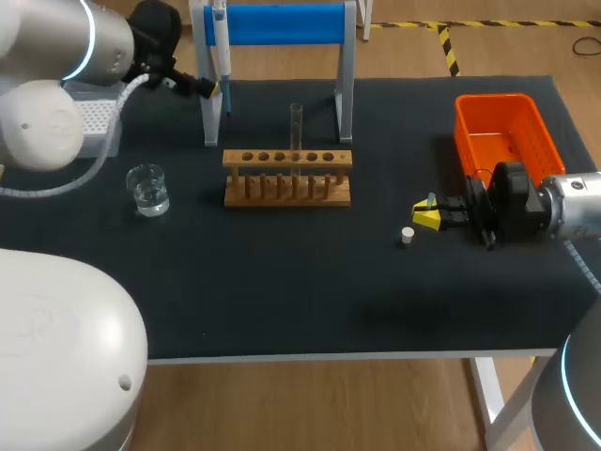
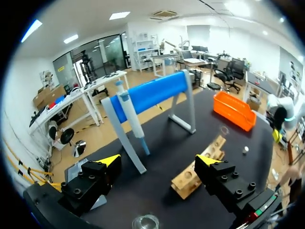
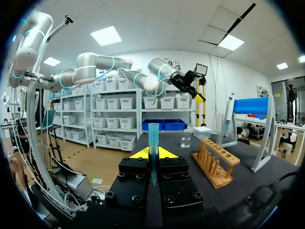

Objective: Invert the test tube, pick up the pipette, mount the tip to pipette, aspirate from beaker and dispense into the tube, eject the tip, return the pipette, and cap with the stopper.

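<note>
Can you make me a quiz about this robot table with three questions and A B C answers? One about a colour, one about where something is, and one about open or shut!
1. What colour is the basket?
A. green
B. orange
C. purple

2. Where is the little white stopper?
A. inside the basket
B. held in the left arm's jaws
C. on the table, next to the right arm's jaws

3. How are the left arm's jaws?
A. open, holding nothing
B. shut on the stopper
C. shut tight with nothing inside

Answers:
1 B: the head view shows it bright orange.
2 C: it sits on the dark tabletop just beside the yellow tips.
3 A: in the left wrist view they stand wide apart with nothing between them.
</note>
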`<state>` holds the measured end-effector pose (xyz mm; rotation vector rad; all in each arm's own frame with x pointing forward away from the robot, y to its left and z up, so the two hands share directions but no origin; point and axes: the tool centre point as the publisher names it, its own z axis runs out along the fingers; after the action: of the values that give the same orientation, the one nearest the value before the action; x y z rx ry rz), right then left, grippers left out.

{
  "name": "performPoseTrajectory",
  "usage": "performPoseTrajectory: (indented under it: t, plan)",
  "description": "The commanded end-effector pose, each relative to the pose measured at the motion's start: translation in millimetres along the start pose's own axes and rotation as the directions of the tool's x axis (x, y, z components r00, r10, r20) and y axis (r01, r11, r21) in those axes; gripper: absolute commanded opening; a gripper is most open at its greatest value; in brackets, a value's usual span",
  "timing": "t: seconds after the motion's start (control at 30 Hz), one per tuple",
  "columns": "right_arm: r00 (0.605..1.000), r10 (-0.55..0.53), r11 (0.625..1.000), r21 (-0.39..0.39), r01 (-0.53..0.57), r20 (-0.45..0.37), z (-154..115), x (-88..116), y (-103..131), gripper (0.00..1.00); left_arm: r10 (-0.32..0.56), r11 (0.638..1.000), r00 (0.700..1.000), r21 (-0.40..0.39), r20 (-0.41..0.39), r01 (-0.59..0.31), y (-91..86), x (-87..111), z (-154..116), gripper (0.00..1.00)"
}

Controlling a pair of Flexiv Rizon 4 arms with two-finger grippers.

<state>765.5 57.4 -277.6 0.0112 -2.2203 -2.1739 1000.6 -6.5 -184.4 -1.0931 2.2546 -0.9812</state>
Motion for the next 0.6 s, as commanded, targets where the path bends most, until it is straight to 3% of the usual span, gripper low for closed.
performPoseTrajectory:
  t: [0.03,0.27,0.6]
  plan:
    - [1.000,-0.001,1.000,0.000,0.001,0.001,-0.1,0.7,-0.1,0.00,-0.031,0.999,0.995,0.012,0.092,0.030,-8.6,-5.2,32.3,1.00]
    - [1.000,-0.001,1.000,0.000,0.001,0.001,-0.1,0.7,-0.1,0.00,-0.070,0.997,0.983,0.028,0.172,0.066,-22.4,-10.8,54.8,1.00]
    - [1.000,-0.001,1.000,0.000,0.001,0.001,-0.1,0.7,-0.1,0.00,-0.115,0.989,0.952,0.120,0.285,0.084,-41.1,-13.1,75.1,1.00]
